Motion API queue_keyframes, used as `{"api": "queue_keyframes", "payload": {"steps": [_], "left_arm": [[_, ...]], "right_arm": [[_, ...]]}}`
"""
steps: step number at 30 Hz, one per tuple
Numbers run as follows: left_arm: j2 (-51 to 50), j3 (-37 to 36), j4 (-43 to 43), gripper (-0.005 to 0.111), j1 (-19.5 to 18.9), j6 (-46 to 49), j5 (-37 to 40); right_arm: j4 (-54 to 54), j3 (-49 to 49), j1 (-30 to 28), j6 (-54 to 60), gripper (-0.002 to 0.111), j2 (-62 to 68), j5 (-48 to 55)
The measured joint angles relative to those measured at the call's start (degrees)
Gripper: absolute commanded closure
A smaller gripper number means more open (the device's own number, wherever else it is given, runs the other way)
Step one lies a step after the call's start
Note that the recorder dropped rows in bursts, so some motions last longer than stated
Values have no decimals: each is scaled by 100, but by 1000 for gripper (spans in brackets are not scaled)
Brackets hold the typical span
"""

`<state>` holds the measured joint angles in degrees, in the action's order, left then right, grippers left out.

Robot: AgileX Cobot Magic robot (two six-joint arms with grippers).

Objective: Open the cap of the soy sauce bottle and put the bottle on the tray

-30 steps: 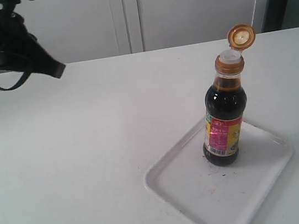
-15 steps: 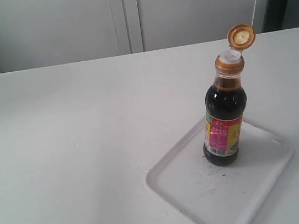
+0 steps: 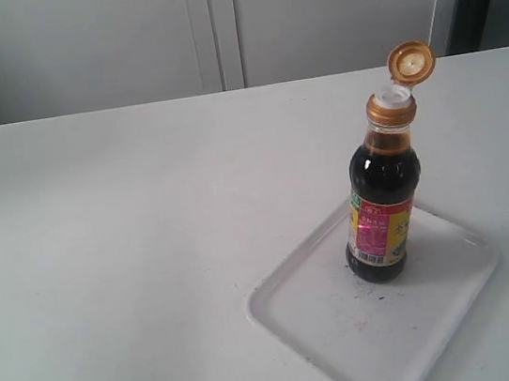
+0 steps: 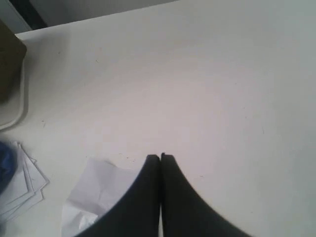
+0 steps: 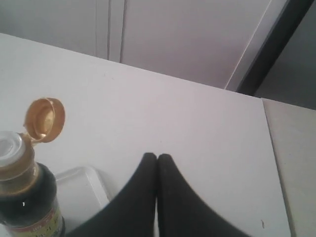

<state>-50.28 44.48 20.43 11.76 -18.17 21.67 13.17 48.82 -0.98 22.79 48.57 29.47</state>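
Left hand [image 4: 160, 157] and right hand [image 5: 157, 156]: both pressed together, empty, off the soy sauce bottle [image 3: 384, 201], upright inside the tray [image 3: 349, 319] with cap [image 3: 410, 62] flipped open, likely nothing left needing a grip.

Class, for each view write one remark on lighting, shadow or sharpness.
Exterior view: soft, even light; the soy sauce bottle is sharp and throws only a faint shadow on the tray. Left wrist view: the left pincer is a blurred black silhouette against a washed-out table. Right wrist view: the right pincer is equally dark, the cap slightly soft.
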Motion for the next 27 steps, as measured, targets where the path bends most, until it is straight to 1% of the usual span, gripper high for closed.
{"api": "queue_keyframes", "payload": {"steps": [6, 9, 23, 27], "left_arm": [[651, -450, -88, 106, 0, -90, -48], [1027, -719, -224, 106, 0, -103, -48], [2813, -1333, -457, 106, 0, -103, 37], [3271, -1464, -457, 106, 0, -103, 48]], "right_arm": [[0, -497, 36, 54, 108, -494, -231], [0, -531, 36, 39, 108, -852, -231], [23, -566, 36, -8, 108, -1790, -130], [23, -815, 36, -22, 108, -1990, -366]]}}
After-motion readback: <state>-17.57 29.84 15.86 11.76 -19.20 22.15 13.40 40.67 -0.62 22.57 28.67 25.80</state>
